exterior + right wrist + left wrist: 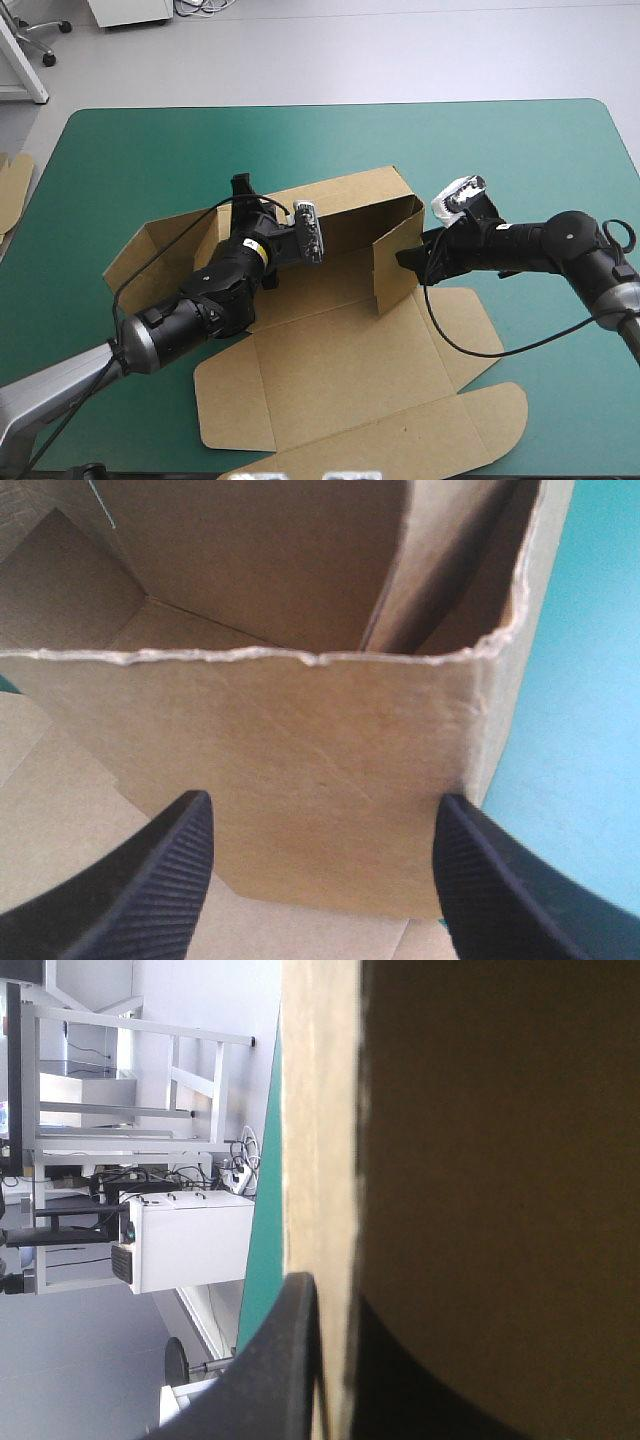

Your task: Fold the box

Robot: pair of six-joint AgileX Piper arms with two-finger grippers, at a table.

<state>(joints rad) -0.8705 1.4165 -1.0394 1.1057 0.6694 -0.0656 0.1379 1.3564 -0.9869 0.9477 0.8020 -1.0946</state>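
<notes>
Across the middle of the high view, the brown box [340,340] lies on the teal-green cover [520,170]. Its lid is flat toward the lower edge of the frame, and its back wall and right side wall stand raised. From the lower left, the left gripper [242,188] reaches the top edge of the back wall. From the right, the right gripper [410,258] sits at the side wall. Spare board [12,185] shows at the far left edge.

Seen from the left wrist, the black fingers [270,1380] are clamped on the wall's edge, one on each face.

Seen from the right wrist, the fingers stand wide apart and grip nothing. The raised side wall is just ahead of them, with the cover beside it.
</notes>
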